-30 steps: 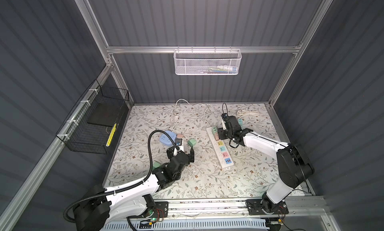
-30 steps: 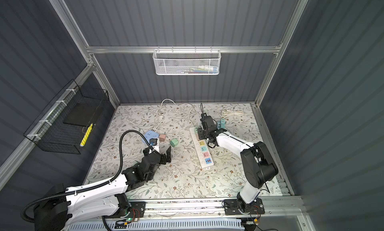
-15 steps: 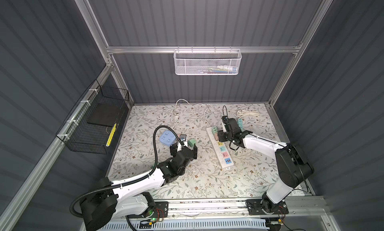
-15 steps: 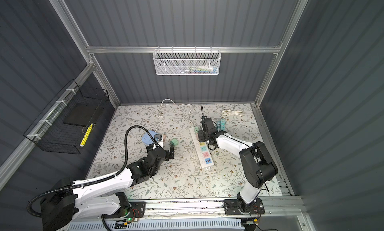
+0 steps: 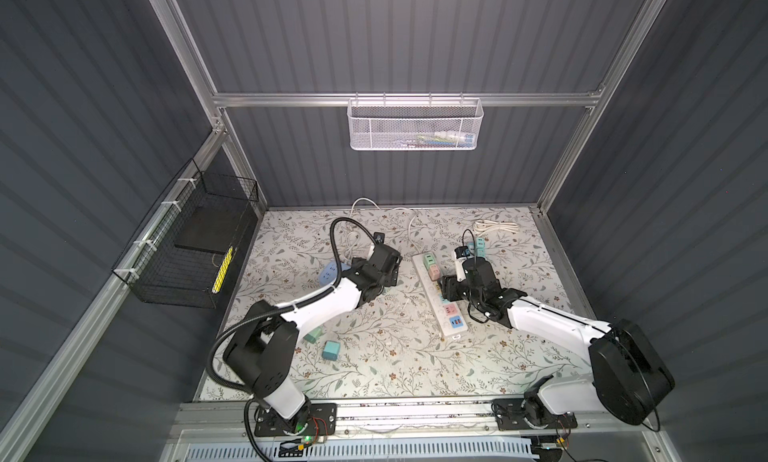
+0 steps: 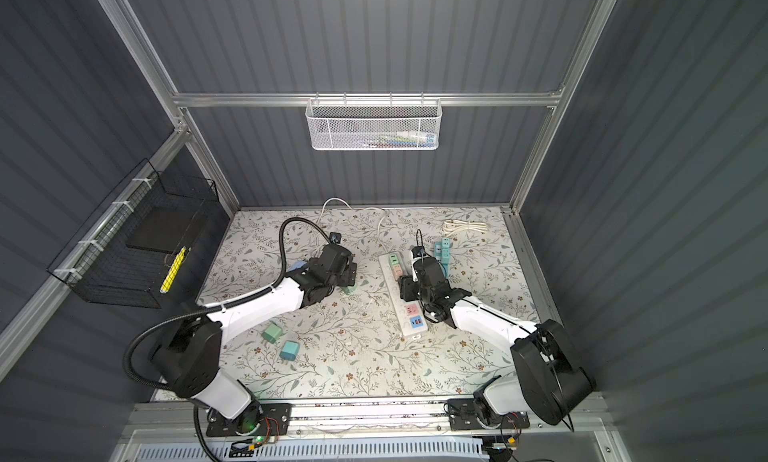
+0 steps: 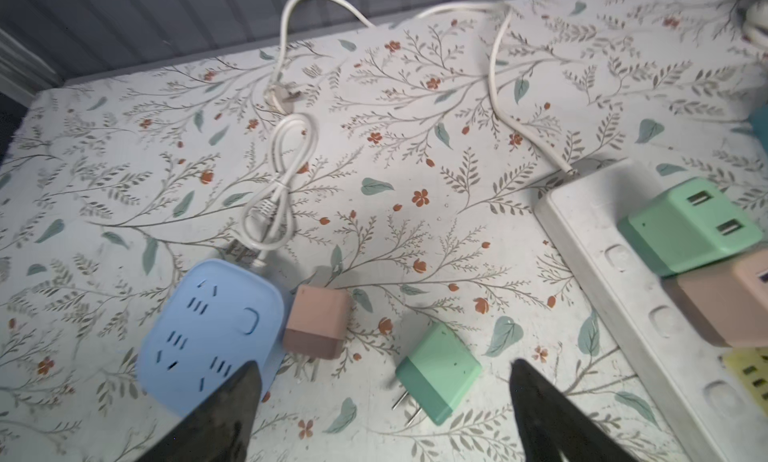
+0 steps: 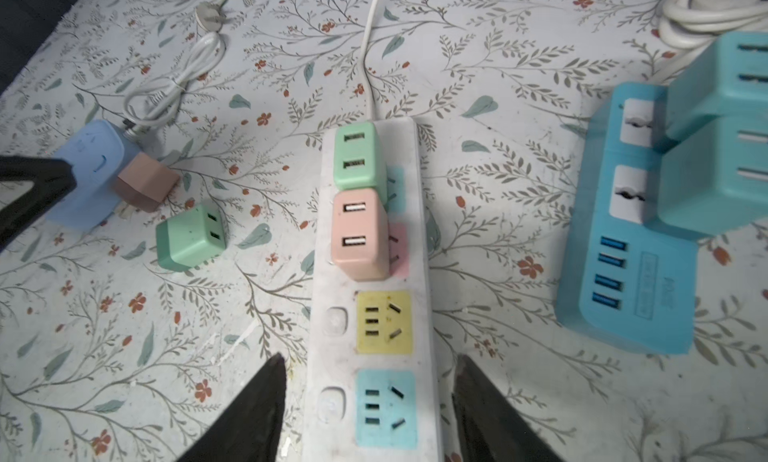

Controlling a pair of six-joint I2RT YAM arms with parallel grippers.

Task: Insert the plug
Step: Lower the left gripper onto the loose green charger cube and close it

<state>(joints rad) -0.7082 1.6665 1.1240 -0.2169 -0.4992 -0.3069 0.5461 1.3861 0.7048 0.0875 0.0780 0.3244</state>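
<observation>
A green two-prong USB charger plug (image 7: 438,372) lies on its side near the middle of the floral-printed surface (image 7: 415,127), on the left-edge side of a long white plastic power strip (image 8: 332,327) and apart from it; the left gripper (image 7: 384,368) hangs over it released, jaws spread wide, the plug below the gap and nothing grasped; just beside the plug, toward the left edge, a dusty-pink cube charger (image 7: 318,320) touches a pale blue rounded socket block (image 7: 212,335); the right gripper (image 8: 370,360) is likewise released and empty, its jaws standing either side of the strip near a bare yellow socket (image 8: 384,320) and a bare blue socket (image 8: 386,408); the strip's two rearmost sockets hold a mint charger (image 8: 355,160) and a peach charger (image 8: 359,235); toward the right edge a bright blue socket block (image 8: 623,252) carries two teal chargers (image 8: 715,181); a white mesh basket (image 5: 374,127) on the rear rail holds a few items too small to name; a black wire basket (image 5: 166,281) on the left wall holds a dark flat slab (image 5: 208,233) and a yellow strip (image 5: 222,268).
</observation>
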